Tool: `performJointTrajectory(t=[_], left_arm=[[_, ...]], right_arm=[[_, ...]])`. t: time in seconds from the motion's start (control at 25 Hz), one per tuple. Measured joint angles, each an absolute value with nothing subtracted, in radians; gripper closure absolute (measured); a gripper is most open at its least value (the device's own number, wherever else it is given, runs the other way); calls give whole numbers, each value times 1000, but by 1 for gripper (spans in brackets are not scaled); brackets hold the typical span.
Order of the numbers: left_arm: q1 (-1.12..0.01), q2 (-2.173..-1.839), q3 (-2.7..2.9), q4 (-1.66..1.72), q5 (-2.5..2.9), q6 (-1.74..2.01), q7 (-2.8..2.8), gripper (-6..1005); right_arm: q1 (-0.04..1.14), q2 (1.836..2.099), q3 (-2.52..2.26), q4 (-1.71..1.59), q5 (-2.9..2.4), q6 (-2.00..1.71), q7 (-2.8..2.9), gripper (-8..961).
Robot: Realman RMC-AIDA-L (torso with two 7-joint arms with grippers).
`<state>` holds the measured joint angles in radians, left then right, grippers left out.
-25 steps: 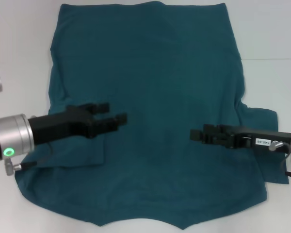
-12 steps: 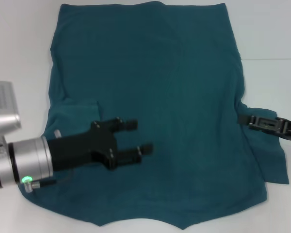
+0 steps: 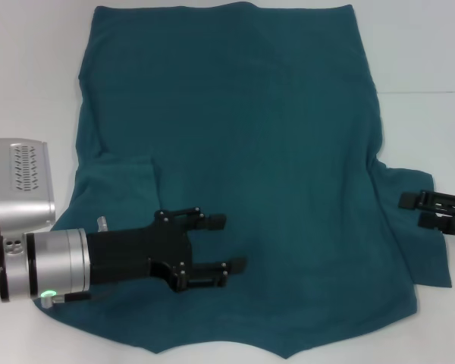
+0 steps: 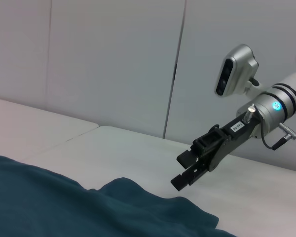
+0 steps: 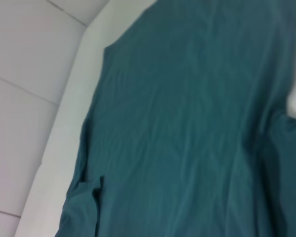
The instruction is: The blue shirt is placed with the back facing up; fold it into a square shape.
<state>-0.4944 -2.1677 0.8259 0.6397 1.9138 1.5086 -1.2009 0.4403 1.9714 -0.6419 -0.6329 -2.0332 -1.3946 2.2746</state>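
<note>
Lying flat on a plain white table (image 3: 30, 61), the big dark teal-blue short-sleeved shirt of soft cloth (image 3: 235, 144) takes up most of the head view. Its straight hem is at the far side, and the pointed edge near the robot sits at the bottom of that view. One short sleeve is tucked in over the body of the shirt on the robot's left, and the other sleeve sticks out onto the table on the robot's right. The table top is smooth and white, with a thin line running across it on the right side. The black left gripper (image 3: 231, 243) on its shiny silver arm hangs over the near left part of the shirt. Its two fingers are spread wide apart and there is nothing between them. The black right gripper (image 3: 408, 210) is at the right edge of the table, above the sleeve that sticks out. Its fingers are apart too, and they hold nothing. The left wrist view shows the right gripper (image 4: 185, 171) up in the air above the shirt, with pale grey wall panels (image 4: 113, 59) behind the table. The right wrist view shows the shirt spread out beside a white edge and white wall panels.
</note>
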Motion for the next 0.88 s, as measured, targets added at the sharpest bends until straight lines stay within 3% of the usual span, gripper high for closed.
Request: performJointTrajectory(t=[0.44,0.88], left_arm=[[-498,-2166,822,640,1914,1498,-1203,227],[-503,-2164,818,640,1914,1495,-1206,228]], right_arm=[[388,1980,-609,-629,-2057,-1352,2349,79],[370,1966,-604,-638,-2089,-1350,2383,79]])
